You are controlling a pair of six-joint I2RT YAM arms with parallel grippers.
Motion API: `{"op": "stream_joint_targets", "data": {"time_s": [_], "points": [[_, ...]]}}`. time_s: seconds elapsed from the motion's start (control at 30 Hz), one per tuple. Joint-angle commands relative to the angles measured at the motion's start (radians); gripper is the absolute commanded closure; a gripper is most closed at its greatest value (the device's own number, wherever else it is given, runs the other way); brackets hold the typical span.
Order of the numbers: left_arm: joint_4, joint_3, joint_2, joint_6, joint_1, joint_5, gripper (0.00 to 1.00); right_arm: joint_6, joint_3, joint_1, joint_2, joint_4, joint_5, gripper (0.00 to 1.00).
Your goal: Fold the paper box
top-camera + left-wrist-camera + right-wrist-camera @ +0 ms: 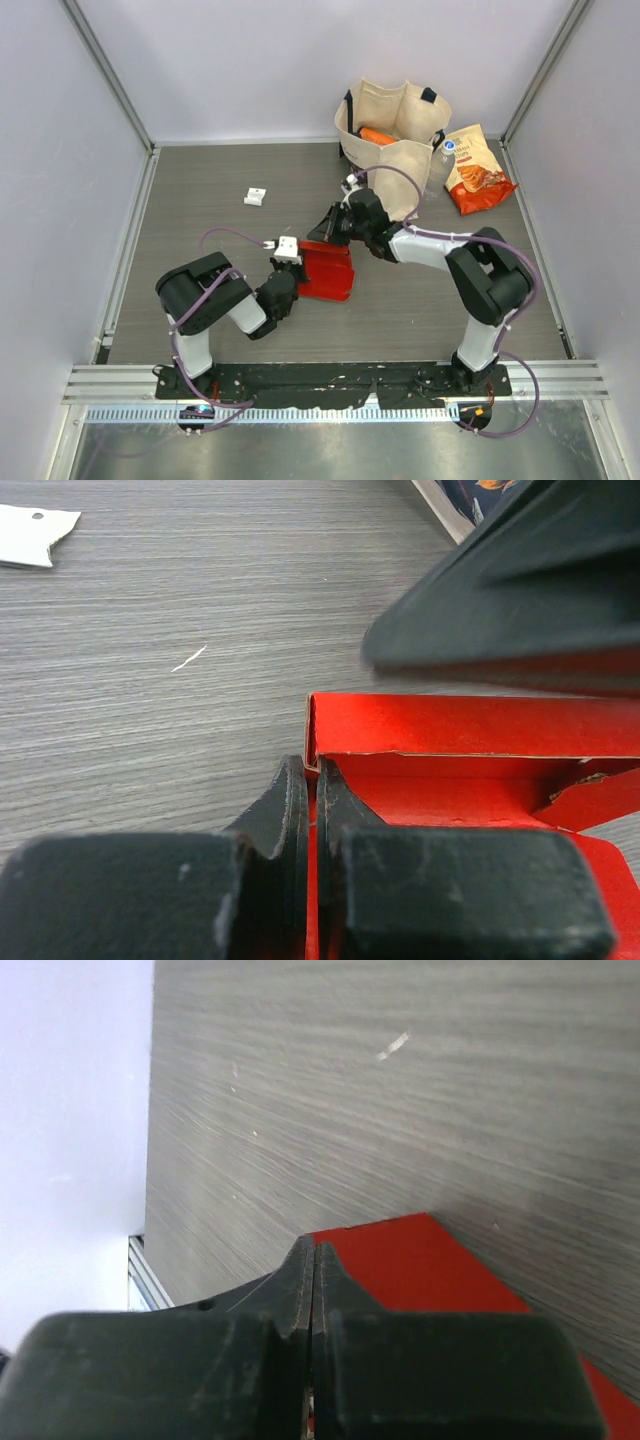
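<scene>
The paper box (328, 273) is bright red card, part folded, lying mid-table. In the left wrist view its inside and one upright wall (470, 730) show. My left gripper (312, 778) is shut on the box's left side wall, the thin red card pinched between the fingers; from above it (295, 284) sits at the box's left edge. My right gripper (322, 236) is at the box's far edge. Its jaws (313, 1252) are pressed together with nothing showing between the tips, over a flat red panel (420, 1265). Its dark body (510, 590) looms above the box.
A beige tote bag (392, 140) stands at the back with an orange-red snack bag (478, 170) to its right. A small white piece (256, 197) lies left of centre, also seen as a white scrap (30, 535). Pale walls enclose the table on three sides.
</scene>
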State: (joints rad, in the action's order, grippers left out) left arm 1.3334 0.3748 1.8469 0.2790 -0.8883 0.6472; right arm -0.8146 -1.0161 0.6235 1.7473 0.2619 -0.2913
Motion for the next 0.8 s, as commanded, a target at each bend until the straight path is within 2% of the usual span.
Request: {"op": "stream_joint_targets", "data": {"time_s": [0.0, 0.4, 0.57, 0.63, 0.77], "points": [[-0.102, -0.013, 0.04, -0.035, -0.008, -0.05, 1.0, -0.089, -0.045, 0.022, 0.059, 0.131, -0.095, 1.0], [-0.138, 0.003, 0.031, -0.029, -0.008, -0.052, 0.97, -0.06, 0.011, 0.058, 0.132, 0.168, -0.042, 1.0], [-0.145, 0.001, 0.032, -0.018, -0.008, -0.044, 0.93, 0.044, 0.025, 0.07, 0.113, 0.096, 0.009, 1.0], [-0.149, -0.004, 0.02, -0.006, -0.008, -0.049, 0.89, 0.116, 0.052, 0.088, 0.097, 0.091, 0.061, 1.0], [-0.166, -0.002, 0.002, 0.003, -0.006, -0.067, 0.87, 0.23, 0.175, 0.123, 0.067, 0.245, 0.118, 1.0]]}}
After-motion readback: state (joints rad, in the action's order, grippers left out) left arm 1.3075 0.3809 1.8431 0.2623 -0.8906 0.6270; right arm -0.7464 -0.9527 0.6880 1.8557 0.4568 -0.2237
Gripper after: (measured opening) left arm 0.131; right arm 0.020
